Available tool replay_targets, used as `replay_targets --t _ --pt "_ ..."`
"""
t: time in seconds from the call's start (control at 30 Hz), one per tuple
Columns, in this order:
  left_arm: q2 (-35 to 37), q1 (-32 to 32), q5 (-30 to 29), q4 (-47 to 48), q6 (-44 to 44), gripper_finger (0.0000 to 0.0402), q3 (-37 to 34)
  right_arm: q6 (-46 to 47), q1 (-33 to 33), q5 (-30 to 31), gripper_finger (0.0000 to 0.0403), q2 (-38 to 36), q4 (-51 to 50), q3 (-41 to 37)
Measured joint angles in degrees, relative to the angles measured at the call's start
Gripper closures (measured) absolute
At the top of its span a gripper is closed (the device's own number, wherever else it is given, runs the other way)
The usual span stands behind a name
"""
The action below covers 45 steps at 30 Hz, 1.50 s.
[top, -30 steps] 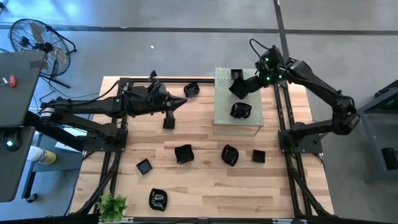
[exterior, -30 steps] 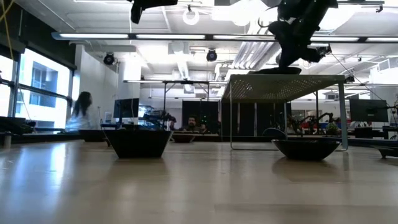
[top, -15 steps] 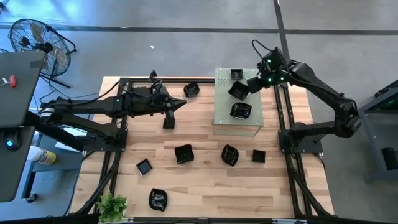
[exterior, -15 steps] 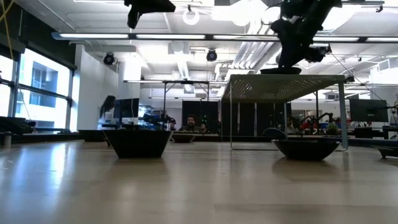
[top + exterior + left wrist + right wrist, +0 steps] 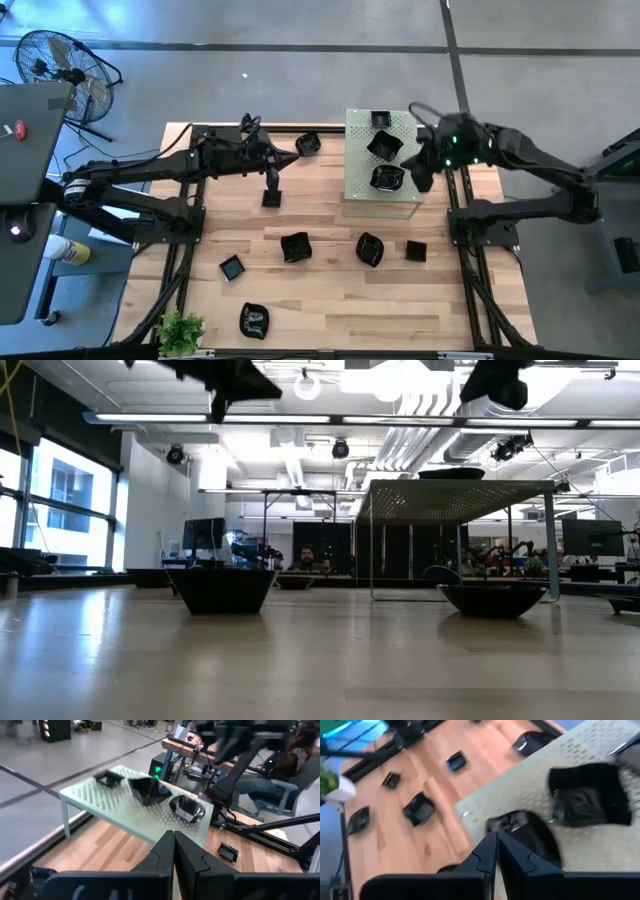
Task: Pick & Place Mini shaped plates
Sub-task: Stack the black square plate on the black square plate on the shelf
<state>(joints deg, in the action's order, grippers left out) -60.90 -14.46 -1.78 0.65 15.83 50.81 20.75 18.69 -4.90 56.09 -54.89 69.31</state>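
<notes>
Three mini shaped plates sit on the pale green perforated board (image 5: 355, 190) at the far right part of the tabletop (image 5: 320, 290): a small square one (image 5: 380, 119) by the board's far edge, an angular one (image 5: 385, 145) at its middle, and a rounded one (image 5: 387, 178) toward its near edge. These look placed, so roughly a third of the work seems done.

Seven dishes remain on the bare wood. One (image 5: 308, 143) lies near the far edge just beside the board, one (image 5: 271, 198) left of the board, three in a row across the middle (image 5: 295, 246) (image 5: 369, 249) (image 5: 416, 250), one (image 5: 232, 267) toward the left edge, and one (image 5: 254, 319) near the near edge.

The right gripper (image 5: 421, 177) hangs by the board's right edge, fingers together in its wrist view and carrying nothing. The left gripper (image 5: 272, 173) hovers above the dish left of the board, fingers likewise pressed together and empty. Neither arm holds a plate, so my guess is that another pick from the wood comes next
</notes>
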Motion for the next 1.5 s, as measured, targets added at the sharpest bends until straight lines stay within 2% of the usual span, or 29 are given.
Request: replay_targets --t 0.13,0.27,0.47,0.6,0.73,0.9,1.1,1.17,1.37,1.5 --pt "0.0 -1.8 2.6 -7.6 2.9 0.0401 -5.9 5.5 -11.6 5.5 0.04 0.0 -0.1 -2.8" --pt "0.0 -1.7 2.5 -10.8 5.0 0.0401 -10.7 14.9 -21.3 4.9 0.0395 -0.8 2.1 -8.7" --pt "0.0 -1.7 2.5 -10.8 6.5 0.0401 -12.4 29.8 -34.1 5.5 0.04 -4.4 3.3 -19.1" --pt "0.0 -1.7 2.5 -10.8 6.1 0.0401 -12.4 35.3 -39.3 5.4 0.0393 -5.2 3.4 -25.6" --pt "0.0 -1.7 2.4 -10.7 5.4 0.0401 -12.4 37.5 -42.1 4.0 0.0374 -5.1 6.4 -32.5" --pt "0.0 -1.7 2.4 -10.5 5.4 0.0401 -12.4 37.4 -42.6 2.9 0.0329 -5.1 10.9 -39.3" --pt "0.0 -1.7 2.4 -9.6 5.4 0.0401 -12.4 37.3 -42.6 6.0 0.0282 -5.1 12.3 -43.5" --pt "0.0 -1.7 2.4 -9.4 5.4 0.0401 -12.4 36.2 -42.6 6.6 0.0277 -5.1 13.9 -44.8" --pt "0.0 -1.7 2.3 -9.5 5.4 0.0401 -12.4 33.6 -42.6 13.1 0.0277 -5.0 13.8 -45.9" --pt "0.0 -1.7 2.3 -9.5 5.4 0.0401 -12.4 30.2 -42.2 14.0 0.0289 -4.3 13.7 -45.9"
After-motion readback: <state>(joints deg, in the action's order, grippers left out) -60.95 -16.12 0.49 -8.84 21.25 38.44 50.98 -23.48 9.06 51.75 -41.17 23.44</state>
